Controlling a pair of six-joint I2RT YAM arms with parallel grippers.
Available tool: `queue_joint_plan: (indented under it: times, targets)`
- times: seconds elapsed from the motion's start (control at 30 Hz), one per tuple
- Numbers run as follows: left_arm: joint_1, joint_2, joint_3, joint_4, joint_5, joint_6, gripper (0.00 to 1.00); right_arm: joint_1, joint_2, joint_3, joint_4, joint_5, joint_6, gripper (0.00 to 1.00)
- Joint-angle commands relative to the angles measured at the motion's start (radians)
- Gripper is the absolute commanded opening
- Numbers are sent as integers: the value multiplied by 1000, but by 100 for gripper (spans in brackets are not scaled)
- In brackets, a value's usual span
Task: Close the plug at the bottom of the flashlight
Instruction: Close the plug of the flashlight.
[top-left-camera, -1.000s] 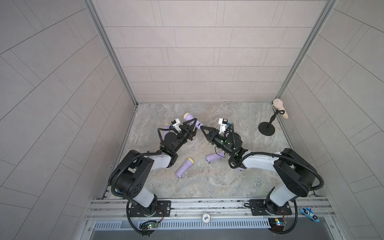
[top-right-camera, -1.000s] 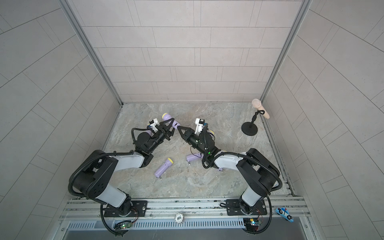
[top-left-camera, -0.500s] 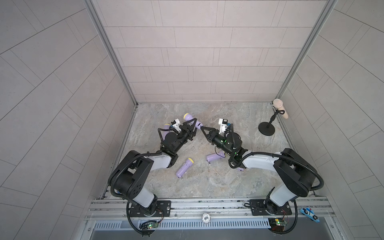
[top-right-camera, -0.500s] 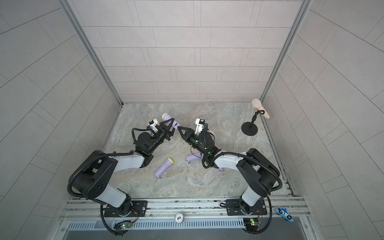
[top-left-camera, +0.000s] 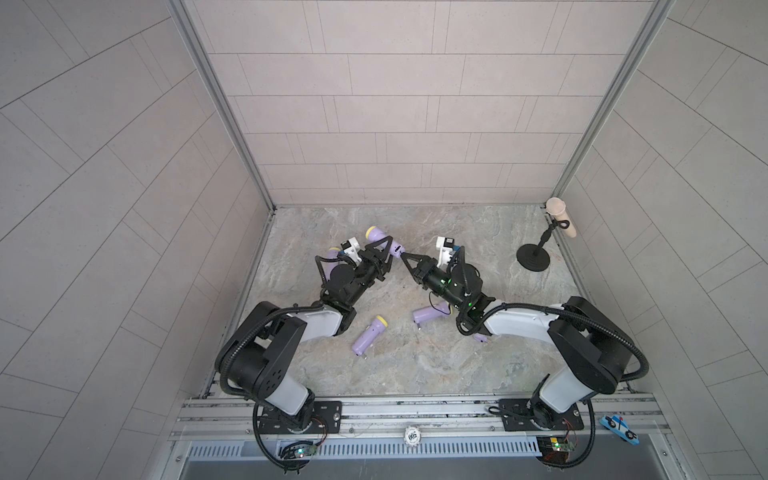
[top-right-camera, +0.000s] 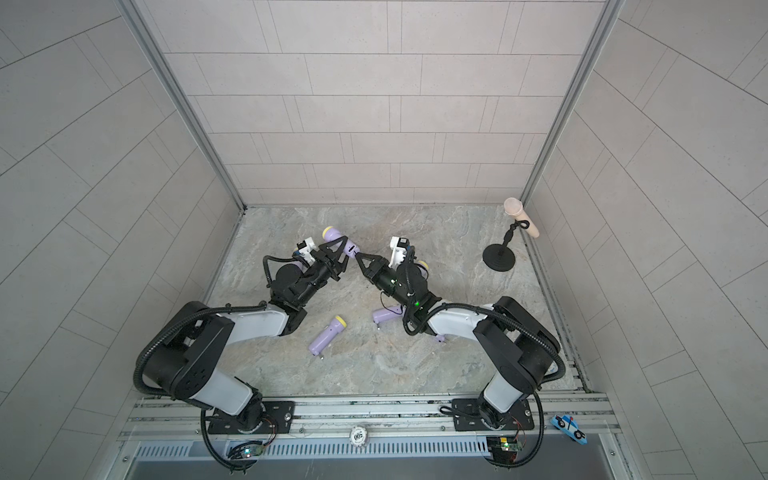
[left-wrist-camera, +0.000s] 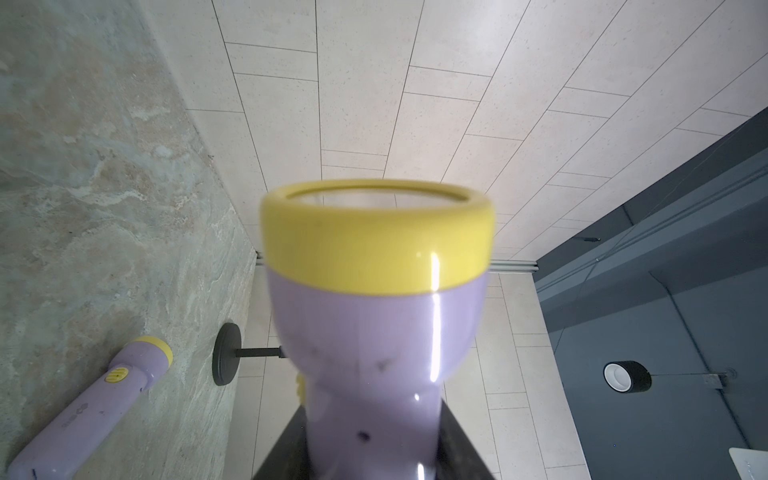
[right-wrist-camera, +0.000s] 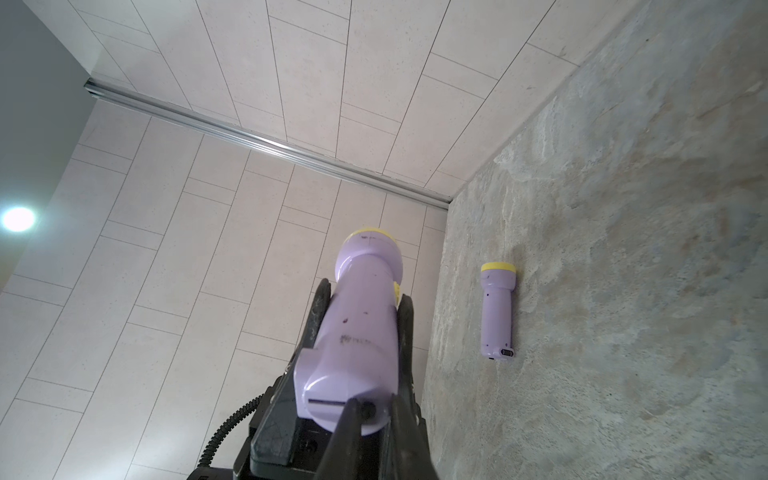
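A purple flashlight (top-left-camera: 375, 234) (top-right-camera: 332, 233) with a yellow head is held above the table, lying nearly level, its bottom end towards the right arm. My left gripper (top-left-camera: 386, 252) (top-right-camera: 338, 251) is shut round its body; in the left wrist view the flashlight (left-wrist-camera: 374, 324) fills the space between the dark fingers (left-wrist-camera: 286, 453). My right gripper (top-left-camera: 404, 255) (top-right-camera: 358, 255) (right-wrist-camera: 376, 405) is shut, with its tips pinched on the small plug (right-wrist-camera: 365, 409) at the bottom end of the flashlight (right-wrist-camera: 361, 316).
More purple flashlights lie on the stone table: one (top-left-camera: 368, 334) (top-right-camera: 326, 336) at front centre, one (top-left-camera: 428, 313) under the right arm, one (right-wrist-camera: 496, 309) (left-wrist-camera: 116, 395) beside the left arm. A black stand (top-left-camera: 533, 257) holding a beige piece (top-left-camera: 561, 216) is at the back right.
The right jaws have drawn in slightly at the flashlight's bottom end. Both arms and the held flashlight stay where they were.
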Motion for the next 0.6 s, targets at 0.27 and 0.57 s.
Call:
queue_joint_plan:
  times: [0.27, 0.57]
  targets:
    - [-69, -57, 36, 85, 174, -12, 0, 8, -12, 39, -203, 4, -25, 17]
    - [-40, -64, 21, 85, 172, -15, 0, 3, -85, 41, -299, -5, -73, 23]
